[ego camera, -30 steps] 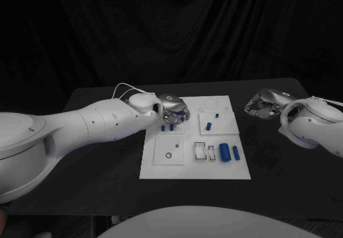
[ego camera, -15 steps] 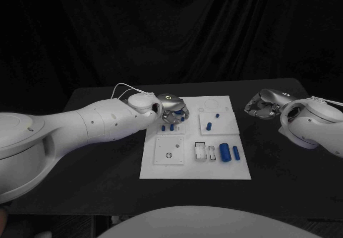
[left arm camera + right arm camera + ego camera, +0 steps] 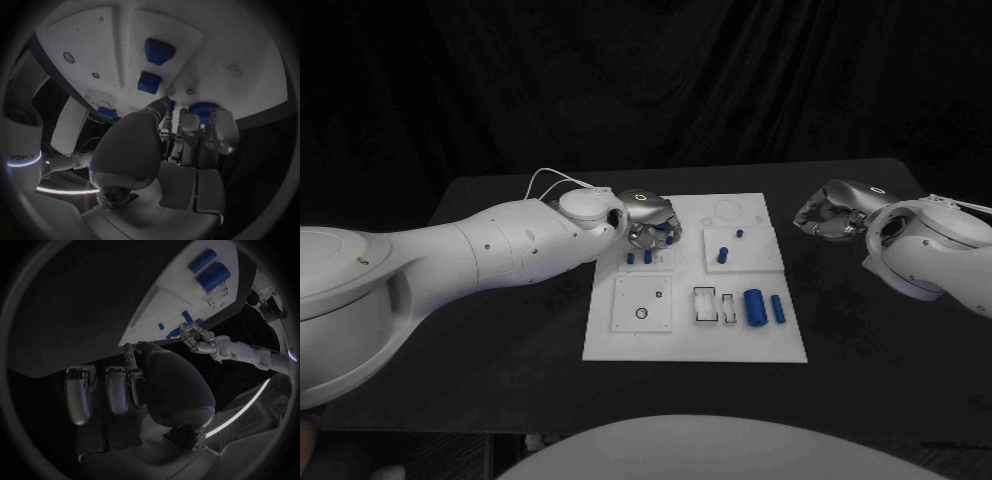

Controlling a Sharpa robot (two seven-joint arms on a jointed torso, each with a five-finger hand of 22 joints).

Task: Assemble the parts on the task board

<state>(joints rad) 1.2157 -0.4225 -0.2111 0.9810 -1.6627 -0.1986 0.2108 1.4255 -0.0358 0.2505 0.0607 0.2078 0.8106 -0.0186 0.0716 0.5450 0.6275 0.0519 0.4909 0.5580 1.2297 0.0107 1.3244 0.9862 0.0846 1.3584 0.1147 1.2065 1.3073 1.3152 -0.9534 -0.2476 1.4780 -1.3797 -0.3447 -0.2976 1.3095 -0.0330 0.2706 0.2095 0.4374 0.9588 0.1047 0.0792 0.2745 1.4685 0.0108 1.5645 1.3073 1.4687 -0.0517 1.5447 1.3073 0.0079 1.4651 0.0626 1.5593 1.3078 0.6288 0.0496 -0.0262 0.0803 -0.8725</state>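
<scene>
The white task board [image 3: 692, 340] lies mid-table. My left hand [image 3: 651, 225] hovers over its far left panel, and its fingertips [image 3: 187, 120] pinch a small round blue part [image 3: 203, 109]. Just in front of that hand two small blue parts [image 3: 630, 259] [image 3: 646, 256] stand in the board; they are the blocks [image 3: 149, 82] [image 3: 159, 51] in the left wrist view. Two more blue parts [image 3: 721, 254] [image 3: 738, 234] sit on the far right panel. A thick blue cylinder [image 3: 753, 306] and a thinner one [image 3: 777, 308] lie at the near right. My right hand [image 3: 826, 215] stays off the board to its right, fingers curled on nothing.
The near left panel carries a round hole [image 3: 640, 314] and a small one [image 3: 653, 296]. Two rectangular slots [image 3: 704, 303] lie beside the cylinders. Bare black table [image 3: 516, 340] surrounds the board on every side.
My left hand has crept slightly toward the board's far edge. The right hand and the parts on the board have stayed put.
</scene>
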